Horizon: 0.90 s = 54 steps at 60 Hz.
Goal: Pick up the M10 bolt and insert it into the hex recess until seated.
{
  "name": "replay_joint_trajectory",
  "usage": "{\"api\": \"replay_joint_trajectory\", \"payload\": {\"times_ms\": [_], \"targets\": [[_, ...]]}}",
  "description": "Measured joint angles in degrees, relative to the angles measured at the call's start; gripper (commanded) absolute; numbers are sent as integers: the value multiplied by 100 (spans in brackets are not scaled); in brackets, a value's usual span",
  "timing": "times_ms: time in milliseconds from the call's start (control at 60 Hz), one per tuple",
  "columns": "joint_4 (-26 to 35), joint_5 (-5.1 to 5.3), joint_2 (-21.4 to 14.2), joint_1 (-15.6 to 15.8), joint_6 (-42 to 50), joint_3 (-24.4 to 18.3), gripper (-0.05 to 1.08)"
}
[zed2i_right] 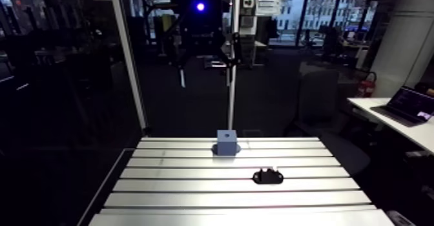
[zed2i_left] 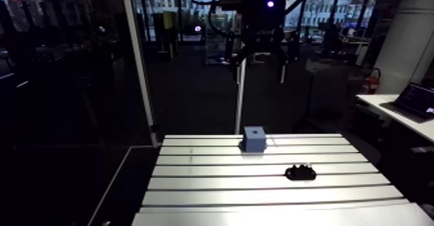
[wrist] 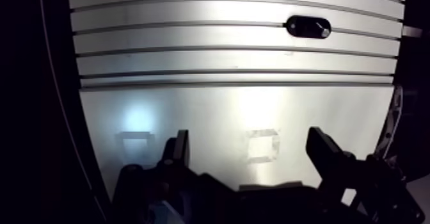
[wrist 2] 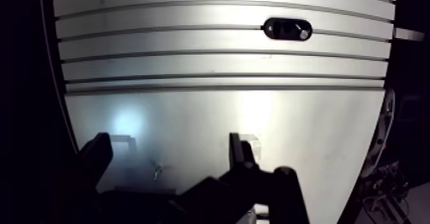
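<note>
Seemingly you held the claw [wrist: 249, 137] wide open, empty, high above the desk [wrist: 192, 60] to sight the black piece [wrist: 308, 27].

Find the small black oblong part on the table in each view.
Arm view: small black oblong part on the slotted aluminium table, nearer the camera than the blue cube.
Wrist view: the part well ahead of the end effector, past several slots.
Shared landmark: the table's slots.

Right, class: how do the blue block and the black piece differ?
The blue block is a boxy cube standing tall; the black piece is low and oblong. The block sits near the far edge of the table, the black piece nearer the camera. Both rest on its slotted top, apart.
</note>
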Motion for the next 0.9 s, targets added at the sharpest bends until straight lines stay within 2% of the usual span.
{"api": "replay_joint_trajectory", "payload": {"times_ms": [267, 450, 900], "targets": [[-38, -38, -48, -39, -553, 81, 1], [-302, -46, -79, -106, -1109, 214, 1], [-1499, -27, -320, -789, -2856, 1033, 1]]}}
